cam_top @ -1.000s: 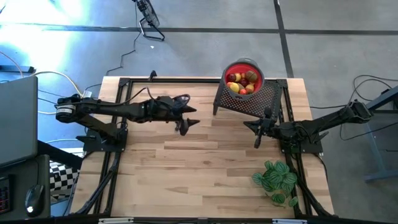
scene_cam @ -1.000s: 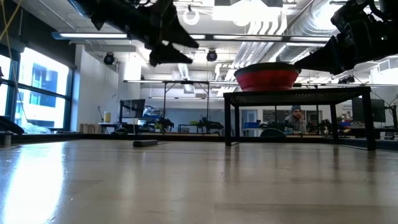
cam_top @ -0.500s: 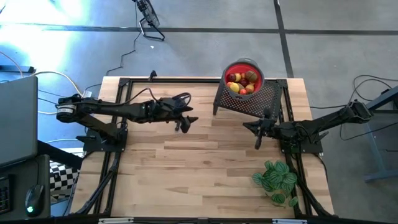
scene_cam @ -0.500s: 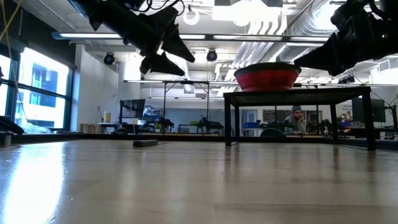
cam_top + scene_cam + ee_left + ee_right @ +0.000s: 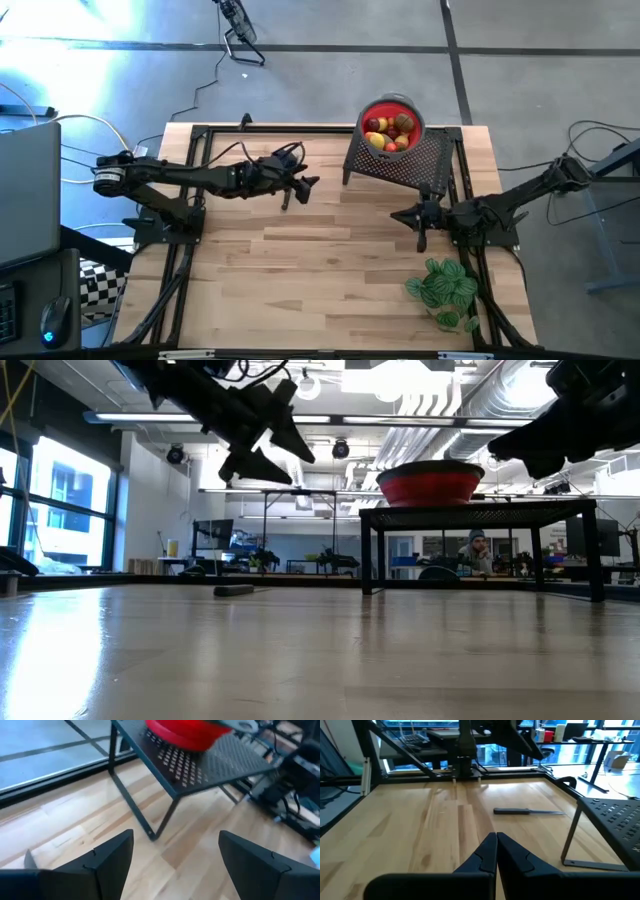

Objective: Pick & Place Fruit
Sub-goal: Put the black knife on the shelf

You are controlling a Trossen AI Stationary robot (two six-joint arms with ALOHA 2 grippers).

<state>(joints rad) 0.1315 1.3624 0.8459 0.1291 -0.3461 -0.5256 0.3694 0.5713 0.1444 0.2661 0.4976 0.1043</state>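
The fruit [image 5: 388,131], small yellow, red and brown pieces, lies heaped in a red bowl [image 5: 411,107]. The bowl stands on a black perforated stand [image 5: 405,165] at the table's far right. My left gripper [image 5: 301,188] hangs open above the table left of the stand, with nothing between its fingers [image 5: 175,865]. It points toward the stand and the bowl [image 5: 187,732]. My right gripper [image 5: 415,221] is shut and empty [image 5: 496,847], in the air near the stand's front edge.
A thin dark knife [image 5: 527,811] lies flat on the wooden table, toward its far left [image 5: 235,590]. A green leafy plant [image 5: 443,288] sits at the near right corner. The table's middle and near left are bare wood [image 5: 300,270]. A person sits in the room beyond [image 5: 477,550].
My left gripper has rolled about its own line and swung its fingertips toward the table's far edge, staying open and high. My right gripper has turned a little toward the near edge, still shut. The bowl and fruit have not moved.
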